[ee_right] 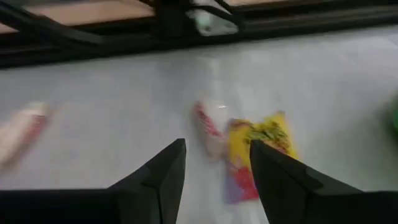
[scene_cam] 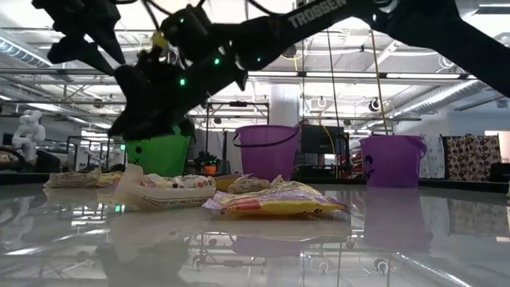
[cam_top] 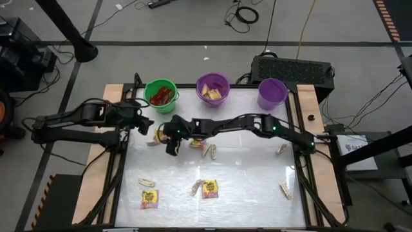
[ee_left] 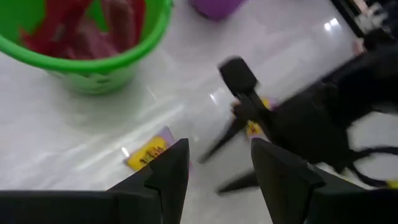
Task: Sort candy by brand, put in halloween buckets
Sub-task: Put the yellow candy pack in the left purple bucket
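My right gripper (ee_right: 214, 163), fingers apart and empty, hangs over a yellow packet (ee_right: 258, 146) for pickup; left gripper (ee_left: 214, 163) waits open by the green bucket (ee_left: 93, 59).

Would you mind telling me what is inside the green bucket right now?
The green bucket holds red candy packets, piled near its middle. Anything beneath them, and the bucket's floor, is covered.

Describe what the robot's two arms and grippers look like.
Both arms are black, slim and jointed. The right arm carries small green lights and white TROSSEN lettering, seen in the low view. Each gripper, left and right, ends in two dark, flat, tapering fingers.
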`<state>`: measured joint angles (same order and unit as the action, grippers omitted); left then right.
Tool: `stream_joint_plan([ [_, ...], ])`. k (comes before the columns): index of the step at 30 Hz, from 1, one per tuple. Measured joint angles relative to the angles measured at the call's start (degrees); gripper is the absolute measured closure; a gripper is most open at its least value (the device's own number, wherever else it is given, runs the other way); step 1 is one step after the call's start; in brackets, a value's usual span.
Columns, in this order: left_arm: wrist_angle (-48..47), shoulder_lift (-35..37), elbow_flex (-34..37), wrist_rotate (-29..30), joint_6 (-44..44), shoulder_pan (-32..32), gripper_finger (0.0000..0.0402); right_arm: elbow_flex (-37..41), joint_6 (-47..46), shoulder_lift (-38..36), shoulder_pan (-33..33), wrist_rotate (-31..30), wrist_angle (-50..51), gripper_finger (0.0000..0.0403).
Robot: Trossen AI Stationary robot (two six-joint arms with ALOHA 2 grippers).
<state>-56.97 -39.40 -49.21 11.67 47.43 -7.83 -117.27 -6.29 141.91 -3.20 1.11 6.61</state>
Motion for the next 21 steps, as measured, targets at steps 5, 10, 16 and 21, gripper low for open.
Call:
stream_joint_plan([
  [5, 0.0, -1.0, 0.0, -0.9, -1.3, -0.1, 0.0221, 0.0, 0.8, 2.6, -0.5, -0.5, -2.5, 0.0231],
  [10, 0.0, -3.1, 0.0, -0.8, -1.8, -0.1, 0.0221, 0.0, 0.8, 4.8, -1.3, -0.7, -5.7, 0.0231],
  [16, 0.9, -6.6, 0.0, -0.8, -4.4, -0.1, 0.0221, -0.2, -0.5, 8.2, -2.2, 0.2, -5.5, 0.0231],
  [21, 0.9, -9.9, 0.0, -0.8, -5.4, -0.1, 0.0221, -0.4, -1.6, 8.6, -2.4, 2.8, -1.3, 0.0231],
])
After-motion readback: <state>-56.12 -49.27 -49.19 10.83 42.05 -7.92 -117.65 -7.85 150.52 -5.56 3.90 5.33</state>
